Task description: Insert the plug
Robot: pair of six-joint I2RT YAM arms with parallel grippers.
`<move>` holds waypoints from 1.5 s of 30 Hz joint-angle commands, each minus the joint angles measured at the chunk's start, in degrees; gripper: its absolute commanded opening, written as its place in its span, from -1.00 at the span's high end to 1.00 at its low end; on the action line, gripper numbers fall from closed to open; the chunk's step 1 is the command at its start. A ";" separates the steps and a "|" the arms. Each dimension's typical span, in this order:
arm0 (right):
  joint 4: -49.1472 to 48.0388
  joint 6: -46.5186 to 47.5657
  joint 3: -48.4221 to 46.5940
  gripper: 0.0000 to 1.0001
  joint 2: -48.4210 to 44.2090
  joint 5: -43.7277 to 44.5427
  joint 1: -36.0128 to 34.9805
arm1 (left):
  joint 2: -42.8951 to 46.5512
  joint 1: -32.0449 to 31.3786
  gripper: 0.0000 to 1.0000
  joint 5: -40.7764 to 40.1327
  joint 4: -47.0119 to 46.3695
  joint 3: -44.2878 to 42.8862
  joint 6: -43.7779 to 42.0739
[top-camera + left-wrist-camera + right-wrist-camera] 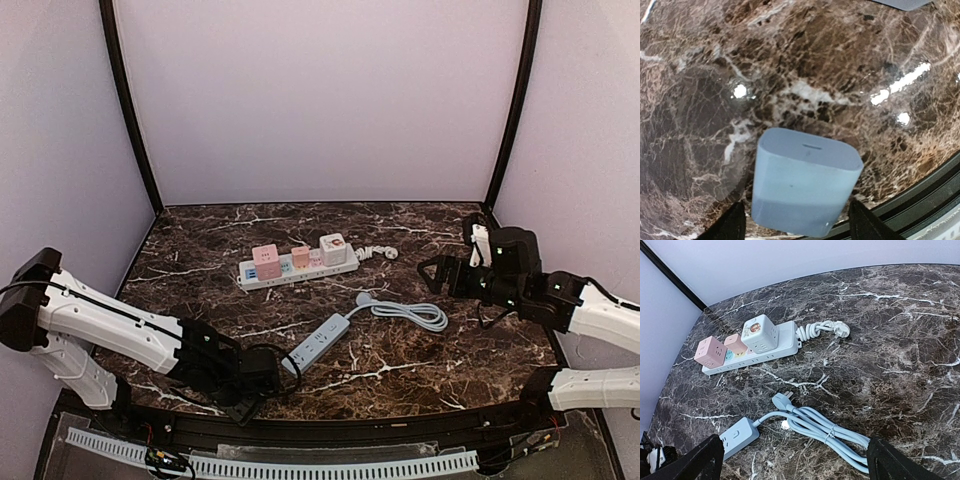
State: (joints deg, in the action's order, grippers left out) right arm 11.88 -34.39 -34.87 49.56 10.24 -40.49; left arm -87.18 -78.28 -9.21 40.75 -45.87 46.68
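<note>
1. Plug (805, 187): pale blue adapter block sitting between the left gripper (799, 221) fingers, which are still part open around it. It's low over the worktop (420, 225) at the near edge, left of middle.
2. Blue power strip (316, 345) is the closest socket row, so I'd guess that's the target. It lies just beyond and to the right of the block, with its near end almost beside the gripper.
3. Its long axis runs diagonally, near-left to far-right, so the block probably has to square up with that line.
4. Right gripper (435, 273) is spread wide and empty, over by the right edge, well apart. Left arm is clearly nearer.
5. White power strip (300, 270) sits toward the back edge.
</note>
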 commanded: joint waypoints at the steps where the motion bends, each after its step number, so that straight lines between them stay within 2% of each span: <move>1: -1.50 0.38 0.75 -0.97 -0.13 -0.28 0.03 | -0.05 -0.20 -0.48 -6.18 4.86 0.55 -1.61; 3: -1.60 0.36 0.69 -0.97 -0.12 -0.44 0.05 | 0.44 -0.22 -0.51 -6.69 3.52 1.50 -2.94; 9: -1.19 0.38 0.67 -0.97 -0.42 -0.75 0.04 | 0.39 -0.16 -0.37 -5.50 -2.05 1.96 -8.09; 20: -1.37 0.37 1.03 -0.97 -0.24 -0.73 -0.01 | 2.97 0.08 0.19 -2.82 -6.85 4.28 -12.16; 23: -1.33 0.50 0.90 -0.97 -0.03 -1.15 0.01 | 4.36 0.12 0.39 -2.82 -7.36 4.67 -13.12; 29: -2.01 0.47 1.57 -0.97 -0.52 -2.53 0.02 | 8.45 0.15 0.63 -3.03 -7.72 3.53 -15.94; 35: -3.72 1.30 2.28 -0.97 0.23 -8.50 0.05 | 12.04 0.15 0.82 -2.01 -16.90 3.52 -21.79; 36: -3.97 1.18 2.45 -0.97 0.19 -9.66 -0.01 | 12.30 0.15 0.93 -2.29 -19.54 3.31 -22.55; 37: -4.78 1.14 2.70 -0.97 0.12 -10.83 -0.02 | 12.49 0.15 0.96 -2.61 -20.70 3.10 -24.12; 42: -12.96 0.41 5.62 -0.97 -0.29 -25.98 -0.02 | 12.20 0.15 0.98 -5.59 -33.07 1.34 -30.16; 45: -16.93 -1.01 6.59 -0.97 0.18 -31.63 -0.62 | 9.90 0.15 0.98 -6.29 -40.52 -0.10 -33.86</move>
State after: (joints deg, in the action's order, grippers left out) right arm 3.22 -34.20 -29.74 49.60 -9.98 -40.49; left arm -75.96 -78.28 -13.37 13.89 -42.98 19.57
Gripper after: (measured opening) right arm 0.986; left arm 0.396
